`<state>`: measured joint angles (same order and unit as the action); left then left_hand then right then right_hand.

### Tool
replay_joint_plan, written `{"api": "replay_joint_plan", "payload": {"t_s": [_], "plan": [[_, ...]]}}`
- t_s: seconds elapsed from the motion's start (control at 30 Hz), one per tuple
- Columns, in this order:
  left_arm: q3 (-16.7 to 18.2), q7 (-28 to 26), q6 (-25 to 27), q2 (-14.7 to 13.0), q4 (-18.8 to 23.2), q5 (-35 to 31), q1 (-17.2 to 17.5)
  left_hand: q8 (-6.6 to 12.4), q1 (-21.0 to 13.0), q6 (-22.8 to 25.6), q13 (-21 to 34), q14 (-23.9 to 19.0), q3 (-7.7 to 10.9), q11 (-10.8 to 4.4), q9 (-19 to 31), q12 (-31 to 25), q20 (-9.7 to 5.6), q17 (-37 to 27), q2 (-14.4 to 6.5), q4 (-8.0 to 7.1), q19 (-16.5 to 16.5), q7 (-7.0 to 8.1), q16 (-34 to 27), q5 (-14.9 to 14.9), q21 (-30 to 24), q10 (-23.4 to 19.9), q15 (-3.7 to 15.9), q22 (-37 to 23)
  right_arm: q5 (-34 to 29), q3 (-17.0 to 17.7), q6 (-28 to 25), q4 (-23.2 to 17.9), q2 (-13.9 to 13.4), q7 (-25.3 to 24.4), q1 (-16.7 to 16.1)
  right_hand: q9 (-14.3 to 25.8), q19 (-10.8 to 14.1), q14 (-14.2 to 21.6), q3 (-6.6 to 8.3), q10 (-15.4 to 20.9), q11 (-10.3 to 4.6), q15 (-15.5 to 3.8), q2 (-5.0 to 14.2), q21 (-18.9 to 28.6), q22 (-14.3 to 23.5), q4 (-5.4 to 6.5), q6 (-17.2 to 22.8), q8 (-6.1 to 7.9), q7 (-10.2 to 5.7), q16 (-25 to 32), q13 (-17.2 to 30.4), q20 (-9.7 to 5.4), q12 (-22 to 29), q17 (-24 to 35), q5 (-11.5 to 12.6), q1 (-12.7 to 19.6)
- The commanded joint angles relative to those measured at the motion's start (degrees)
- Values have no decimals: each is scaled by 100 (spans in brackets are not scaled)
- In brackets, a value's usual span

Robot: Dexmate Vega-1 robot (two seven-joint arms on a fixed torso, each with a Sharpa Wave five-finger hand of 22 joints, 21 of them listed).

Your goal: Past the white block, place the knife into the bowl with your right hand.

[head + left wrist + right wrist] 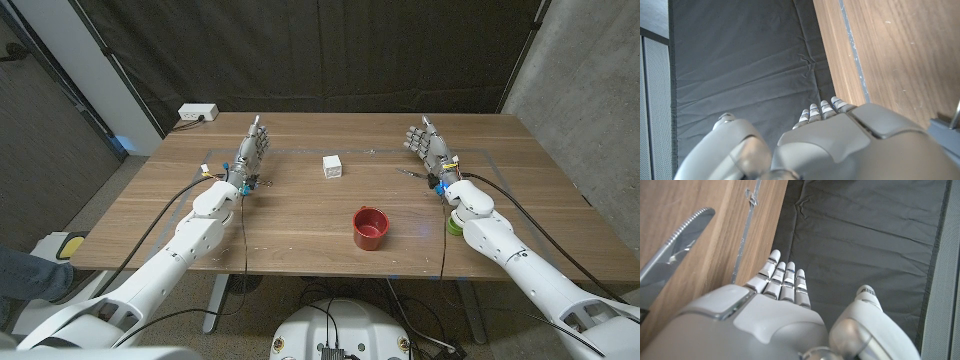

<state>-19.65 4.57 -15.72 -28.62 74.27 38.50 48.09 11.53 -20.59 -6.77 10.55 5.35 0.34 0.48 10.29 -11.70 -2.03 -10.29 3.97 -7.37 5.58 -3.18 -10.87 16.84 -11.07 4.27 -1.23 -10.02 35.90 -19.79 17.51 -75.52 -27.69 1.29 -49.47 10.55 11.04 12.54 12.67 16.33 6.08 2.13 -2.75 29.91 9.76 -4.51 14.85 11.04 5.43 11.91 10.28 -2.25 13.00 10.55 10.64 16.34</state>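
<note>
Your right hand point(428, 142) stands over the table point(300, 215) near its far right corner, fingers point(782, 277) straight and side by side, thumb held apart, holding nothing. The knife point(410, 173) lies on the wood just beside that hand, on the side toward the table's middle; in the right wrist view its blade point(670, 250) rests flat on the surface close to the hand but not touching it. The red bowl point(369, 227) sits toward the near edge, a little right of the middle, well apart from the knife. The white block point(332, 166) stands toward the far edge, near the middle of the table, between your two hands and beyond the bowl.

Your left hand point(251, 148) stands near the far left part of the table, fingers straight and close together, thumb apart, gripping nothing. A green object point(454, 223) shows partly under your right forearm toward the near edge, right of the middle; what it is you cannot tell. A white power strip point(197, 114) lies beyond the far left corner.
</note>
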Motion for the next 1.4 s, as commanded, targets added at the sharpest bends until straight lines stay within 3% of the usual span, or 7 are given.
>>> {"api": "replay_joint_plan", "payload": {"t_s": [0.03, 0.13, 0.23, 0.8, 1.03, 1.2, 1.4], "plan": [[379, 368, 198, 92, 204, -36, 206, 27, -39, -26, 10, 26, -11, 15, 25, -47, -3, -8, -12, -32, 51, -27, -34, 30, -41, 29, -9, -30, -512, 332, 0, -379, 234, -107, -310, 27, 71, 63, 55, 89, -38, -4, 19, 19, 29, -27, 71, 30, -23, 28, 28, -80, 45, 3, 49, 87], [448, 415, 234, 77, 278, -102, 258, 23, -47, -24, 10, 18, -11, 21, 24, -45, 2, -7, -25, -28, 52, -25, -33, 35, -40, 23, -26, -30, -732, 441, -48, -632, 236, -376, -477, 25, 137, 132, 81, 118, -98, -96, 53, 1, 31, -62, 100, 36, -79, 33, 25, -114, 39, -1, 58, 148], [505, 423, 267, 69, 363, -168, 310, 28, -56, -1, 9, 1, -11, 35, 24, -46, -4, -7, -36, -23, 38, -40, -35, 39, -45, 13, -31, -30, -846, 549, -70, -784, 235, -508, -608, 23, 452, 404, 86, 412, -200, -161, 44, 19, 33, -124, 329, 99, -149, 75, 19, -211, 110, -10, 54, 217], [597, 579, 648, -207, 1045, -475, 505, 38, -134, 109, 7, -105, -8, 138, 20, -61, -55, -4, -106, 18, -62, -150, -45, 55, -74, -94, -109, -27, -1138, 978, -362, -1470, -80, -661, -1153, 33, 585, 582, 176, 575, -320, -264, 176, -38, 39, -191, 462, 113, -247, 76, 24, -294, 124, -3, 53, 374], [608, 590, 615, -146, 1108, -515, 528, 41, -153, 137, 7, -129, -9, 150, 20, -62, -47, -3, -116, 29, -78, -164, -46, 56, -76, -117, -99, -26, -1107, 1141, -322, -1650, -209, -548, -1369, 39, 726, 766, 184, 732, -289, -326, 210, -32, 46, -189, 446, 89, -258, 122, 29, -306, 161, 14, 31, 370], [596, 563, 654, -88, 1160, -511, 552, 42, -172, 163, 7, -155, -11, 131, 19, -65, -33, -3, -126, 40, -95, -165, -47, 56, -79, -143, -87, -25, -1400, 1210, -531, -1890, -416, -734, -1513, 40, 715, 768, 206, 721, -359, -314, 230, -58, 49, -212, 437, 81, -281, 106, 31, -301, 145, 14, 28, 415], [569, 496, 633, 9, 1210, -538, 584, 50, -198, 218, 6, -195, -14, 117, 19, -79, 2, -3, -142, 53, -99, -141, -50, 55, -75, -210, -81, -25, -1822, 1276, -562, -2038, -541, -1033, -1612, 47, 482, 453, 296, 877, -449, -342, 265, -250, 54, -359, 612, 120, -359, -75, 45, -243, 163, -8, 22, 688]]}}
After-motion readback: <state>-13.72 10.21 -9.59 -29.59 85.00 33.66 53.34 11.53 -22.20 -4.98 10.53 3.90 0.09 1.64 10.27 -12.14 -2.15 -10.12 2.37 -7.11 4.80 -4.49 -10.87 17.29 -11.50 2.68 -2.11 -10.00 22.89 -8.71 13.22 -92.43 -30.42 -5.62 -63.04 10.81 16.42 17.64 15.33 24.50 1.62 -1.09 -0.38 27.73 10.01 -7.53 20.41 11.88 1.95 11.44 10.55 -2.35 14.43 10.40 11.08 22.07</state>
